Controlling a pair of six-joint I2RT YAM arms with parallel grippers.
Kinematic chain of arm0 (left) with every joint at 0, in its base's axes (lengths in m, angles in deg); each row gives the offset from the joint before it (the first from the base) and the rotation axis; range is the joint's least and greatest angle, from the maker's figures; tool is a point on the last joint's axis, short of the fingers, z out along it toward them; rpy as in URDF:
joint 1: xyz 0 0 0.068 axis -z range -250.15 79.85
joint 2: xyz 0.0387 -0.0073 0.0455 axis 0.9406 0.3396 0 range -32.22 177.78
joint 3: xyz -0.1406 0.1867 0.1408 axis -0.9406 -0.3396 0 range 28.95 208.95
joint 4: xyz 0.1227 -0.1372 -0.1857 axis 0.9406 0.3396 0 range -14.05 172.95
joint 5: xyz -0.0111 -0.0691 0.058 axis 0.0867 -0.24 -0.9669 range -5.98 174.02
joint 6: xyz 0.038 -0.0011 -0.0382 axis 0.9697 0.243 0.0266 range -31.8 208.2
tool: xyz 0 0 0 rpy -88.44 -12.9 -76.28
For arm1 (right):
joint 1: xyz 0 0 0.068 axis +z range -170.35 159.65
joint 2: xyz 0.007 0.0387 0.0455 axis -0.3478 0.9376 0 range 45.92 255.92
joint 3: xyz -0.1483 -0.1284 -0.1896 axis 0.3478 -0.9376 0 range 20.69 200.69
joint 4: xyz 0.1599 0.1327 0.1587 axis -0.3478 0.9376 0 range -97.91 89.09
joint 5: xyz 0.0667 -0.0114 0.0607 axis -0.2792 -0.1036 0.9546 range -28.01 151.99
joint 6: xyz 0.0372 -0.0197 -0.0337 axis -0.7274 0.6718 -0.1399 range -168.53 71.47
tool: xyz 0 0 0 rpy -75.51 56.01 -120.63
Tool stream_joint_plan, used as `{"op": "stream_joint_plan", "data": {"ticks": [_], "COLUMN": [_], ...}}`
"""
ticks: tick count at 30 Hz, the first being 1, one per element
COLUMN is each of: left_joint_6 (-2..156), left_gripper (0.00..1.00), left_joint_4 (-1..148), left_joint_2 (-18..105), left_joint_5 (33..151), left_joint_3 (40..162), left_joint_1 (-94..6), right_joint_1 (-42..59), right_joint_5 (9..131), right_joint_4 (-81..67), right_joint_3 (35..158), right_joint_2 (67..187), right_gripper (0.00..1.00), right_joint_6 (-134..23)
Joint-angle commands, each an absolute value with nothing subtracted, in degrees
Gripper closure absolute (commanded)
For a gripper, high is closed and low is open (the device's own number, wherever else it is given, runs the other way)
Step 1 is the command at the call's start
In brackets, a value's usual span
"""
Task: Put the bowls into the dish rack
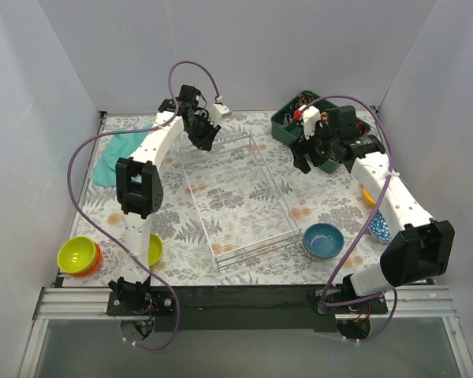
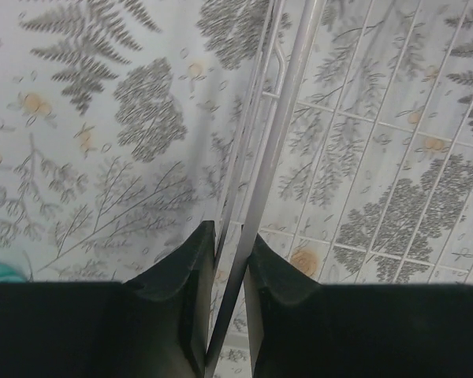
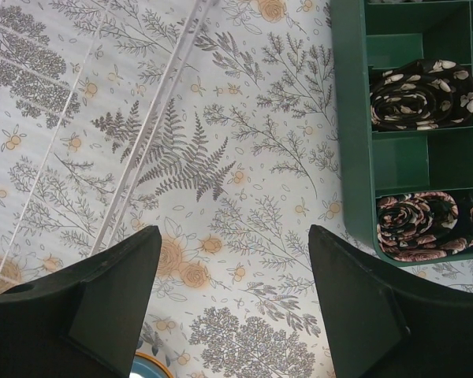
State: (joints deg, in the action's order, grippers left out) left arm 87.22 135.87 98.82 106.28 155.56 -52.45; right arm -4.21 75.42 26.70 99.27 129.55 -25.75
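The tablecloth [image 1: 173, 224] is showing grey ferns and orange blossoms on white. The dish rack [image 1: 252, 246] is white. The blue bowl [image 1: 324, 240] is showing a brighter blue inside. The lime bowl [image 1: 76, 253] is covering an orange bowl [image 1: 95, 260]. The tray [image 3: 351, 118] is showing dark green, its 2 fabric rolls [image 3: 422, 94] black with pale flowers. The cloth [image 1: 114, 153] is showing teal, the cables [image 1: 83, 157] purple.

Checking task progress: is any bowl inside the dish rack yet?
No, the dish rack holds nothing; the blue bowl sits outside it, by its near right corner.
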Motion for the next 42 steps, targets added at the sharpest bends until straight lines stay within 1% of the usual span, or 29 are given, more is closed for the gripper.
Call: {"op": "stream_joint_plan", "data": {"ticks": [1,4,7,8,9,10,12,13,14,19,24,27,30,38,42], "left_joint_6": [80.21,75.90,69.58,67.48,65.45,60.39,56.66,55.17,54.98,50.24,42.51,39.69,38.02,33.53,32.57], "left_gripper": [0.84,0.85,0.90,0.94,1.00,1.00,1.00,1.00,1.00,1.00,1.00,1.00,1.00,1.00,1.00], "left_joint_4": [135.46,136.06,140.37,141.33,142.39,142.49,142.31,141.70,141.09,140.73,141.69,141.70,141.34,141.87,143.36], "left_joint_2": [95.75,95.92,97.59,97.68,97.51,96.55,95.23,92.87,91.89,87.32,80.73,78.97,78.69,81.77,78.53], "left_joint_5": [99.06,97.04,96.32,96.32,96.41,96.24,95.45,94.66,91.52,87.19,84.72,84.81,82.62,82.52,83.93], "left_joint_3": [155.25,155.33,159.54,159.82,159.04,157.98,155.44,151.86,150.34,147.96,138.30,133.38,132.57,137.14,134.43], "left_joint_1": [-57.05,-59.07,-59.95,-59.95,-59.95,-59.86,-59.86,-59.78,-58.99,-58.90,-58.90,-58.81,-58.81,-58.81,-58.81], "right_joint_1": [-4.44,-4.36,-4.36,-4.36,-4.36,-4.36,-4.44,-4.36,-4.44,-4.36,-4.44,-4.27,-4.27,-4.27,-4.27], "right_joint_5": [75.61,75.70,75.70,75.70,75.70,75.78,75.78,75.78,75.78,75.96,75.61,75.78,75.78,75.43,75.08], "right_joint_4": [25.40,25.14,25.05,25.05,25.05,24.97,24.96,24.96,24.88,24.88,24.96,24.96,24.79,24.44,24.35], "right_joint_3": [100.05,100.31,100.49,100.49,100.49,100.58,100.93,101.10,101.19,101.81,101.37,100.76,100.32,100.40,100.58], "right_joint_2": [129.67,130.03,130.46,130.64,130.64,130.90,131.08,131.26,131.34,131.78,131.26,131.08,130.99,131.78,132.40], "right_gripper": [0.16,0.16,0.16,0.16,0.16,0.16,0.16,0.16,0.16,0.16,0.16,0.16,0.16,0.16,0.16], "right_joint_6": [-26.21,-26.56,-26.82,-26.91,-26.91,-27.00,-27.17,-27.26,-27.35,-27.70,-27.88,-27.97,-28.14,-28.23,-28.32]}}
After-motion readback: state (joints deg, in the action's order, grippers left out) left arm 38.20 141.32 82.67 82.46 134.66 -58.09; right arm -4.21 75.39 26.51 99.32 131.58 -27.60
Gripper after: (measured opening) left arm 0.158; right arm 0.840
